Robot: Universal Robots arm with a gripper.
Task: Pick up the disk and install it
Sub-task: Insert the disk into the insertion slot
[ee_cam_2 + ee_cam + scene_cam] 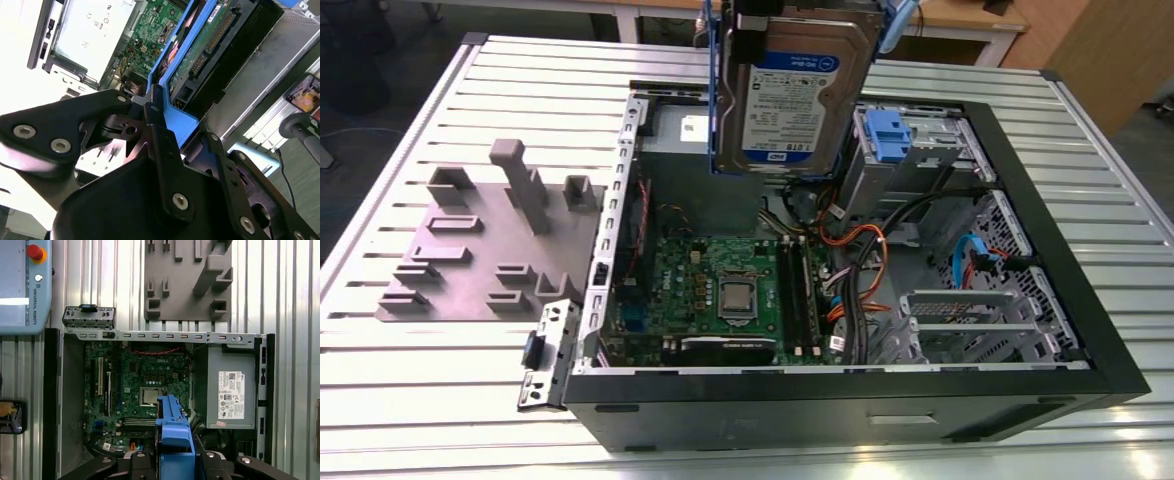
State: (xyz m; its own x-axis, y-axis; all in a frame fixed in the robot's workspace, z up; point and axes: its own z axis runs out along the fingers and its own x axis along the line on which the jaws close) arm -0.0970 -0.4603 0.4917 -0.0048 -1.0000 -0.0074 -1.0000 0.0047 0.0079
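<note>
Over the open black computer case (1067,300) on the ribbed metal counter (400,400), black gripper (170,120) clamps the flat silver blue-railed hard disk (794,100) upright, presumably for edgewise insertion.

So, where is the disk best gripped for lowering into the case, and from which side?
By the blue side rails at its upper end, coming from above. The disk hangs upright over the open case, so that end is reachable and the lower end is free; the gripper is shut on it there.
</note>
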